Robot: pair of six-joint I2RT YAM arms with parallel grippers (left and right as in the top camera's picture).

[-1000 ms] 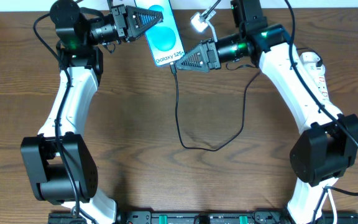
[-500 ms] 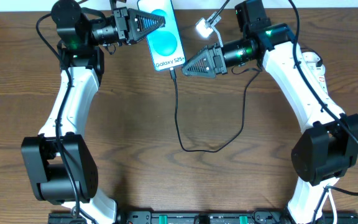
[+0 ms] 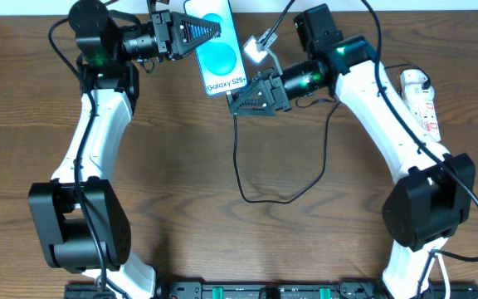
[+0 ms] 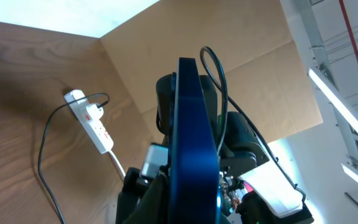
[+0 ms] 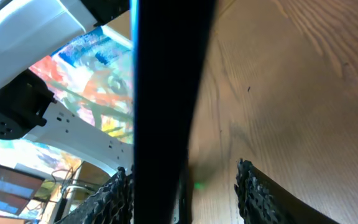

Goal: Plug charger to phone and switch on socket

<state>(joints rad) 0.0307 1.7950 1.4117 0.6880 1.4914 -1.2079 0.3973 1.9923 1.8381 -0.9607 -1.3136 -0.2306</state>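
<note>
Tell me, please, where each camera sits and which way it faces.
Overhead: fixed above, facing down at the brown wooden table; left arm and right arm visible, left pincer gripping the slim blue-screened phone, right pincer beside it.
Left wrist: on the left arm, facing along the phone's edge toward the right arm and long white power strip; its own pincer indistinct.
Right wrist: on the right arm, facing between its ridged fingers past the phone's dark edge.
Shared: all three show the phone.
</note>
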